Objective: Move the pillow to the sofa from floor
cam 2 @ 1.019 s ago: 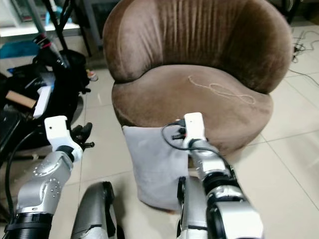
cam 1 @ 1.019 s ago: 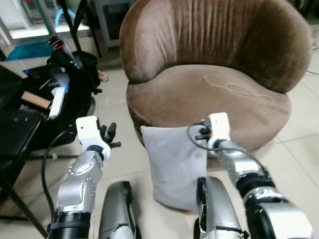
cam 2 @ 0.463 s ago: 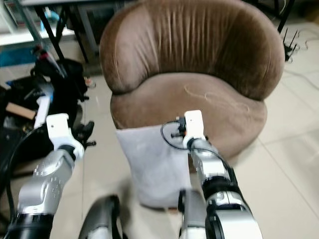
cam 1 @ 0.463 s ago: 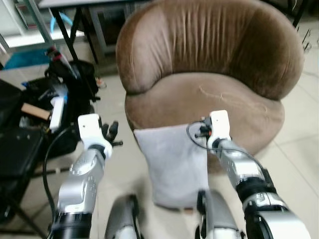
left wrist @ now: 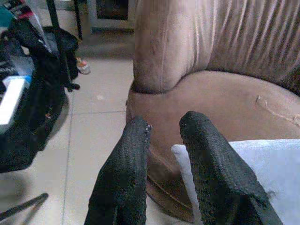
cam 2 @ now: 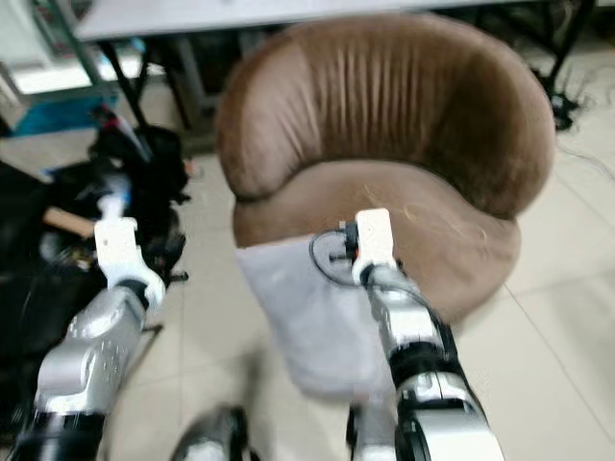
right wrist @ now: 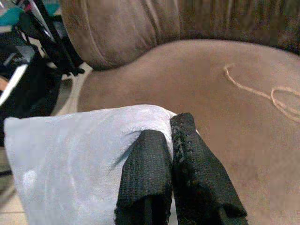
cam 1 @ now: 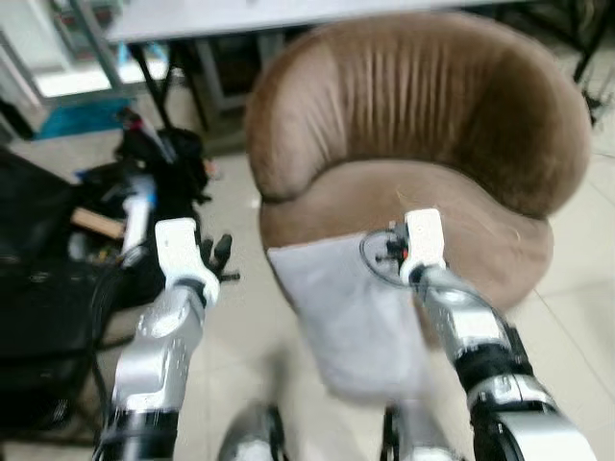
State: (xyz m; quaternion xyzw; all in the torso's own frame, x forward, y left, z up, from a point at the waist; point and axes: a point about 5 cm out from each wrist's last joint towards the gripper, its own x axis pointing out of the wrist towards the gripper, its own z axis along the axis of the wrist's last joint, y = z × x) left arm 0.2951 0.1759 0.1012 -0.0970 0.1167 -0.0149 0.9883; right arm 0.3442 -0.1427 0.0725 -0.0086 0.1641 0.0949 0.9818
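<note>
Pale grey fabric pillow (cam 1: 351, 317) pinched at an upper corner, just in front of the round brown velvet sofa (cam 1: 423, 158).

Right gripper (right wrist: 171, 154) closed on the pillow's top corner — both black fingers pressed together over the cloth, seen clearly in the right wrist view. Pillow hanging lengthwise, long axis near vertical, top edge about level with the front lip of the sofa seat and just in front of it; lower end blurred, so contact with the pale tiled floor (cam 1: 235, 360) hard to judge. Seat cushion directly ahead of and beyond the right gripper — likely a forward-and-up carry to land it. Left gripper (left wrist: 164, 140) slightly parted, holding nothing, off the pillow's far side near a black bag (cam 1: 159, 173), further from the work.
</note>
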